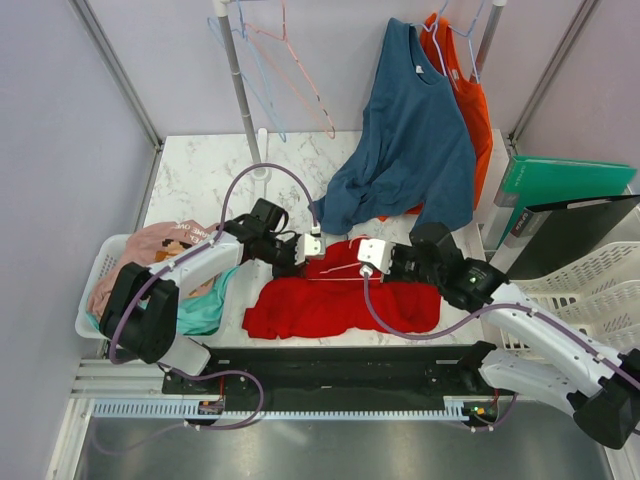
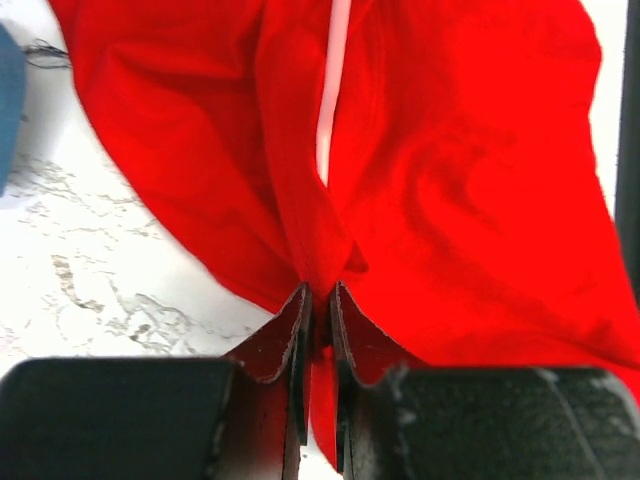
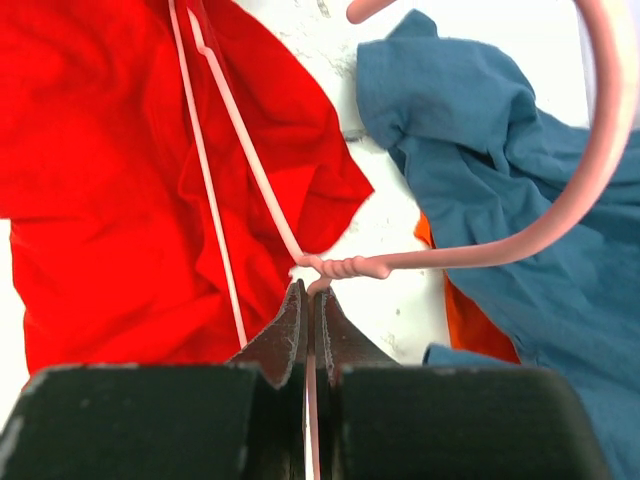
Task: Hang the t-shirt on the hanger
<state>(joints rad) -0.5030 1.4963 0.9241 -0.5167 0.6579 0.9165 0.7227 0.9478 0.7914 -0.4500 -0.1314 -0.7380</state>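
Left gripper (image 2: 320, 297): jaws pinched almost together on a fold of the t-shirt (image 2: 480, 200); the cloth gathers into a ridge running up from the tips.

Right gripper (image 3: 310, 297): jaws narrow, clamped on the hanger (image 3: 340, 268) just beneath its twisted neck; the hook arcs up and to the right, and one shoulder wire and the bottom bar run away over the red cloth.

T-shirt lies crumpled on the marble table (image 1: 200, 170) between the two arms, with the hanger laid across it; the left wrist view shows a pale run of wire between two folds; cannot tell whether that wire is inside the shirt or on top.

Handling, judged: the cotton is light, soft and limp; it will sag from any single pinch and offers no stiffness; best hold is one layer near the collar or hem, since pinching both layers would close the opening.

The wire is thin, light, springy and probably slick; it may pivot in the jaws; the twisted neck looks the stiffest place to hold.

Dark blue shirt (image 3: 480, 130) lies near the hook; snag risk.
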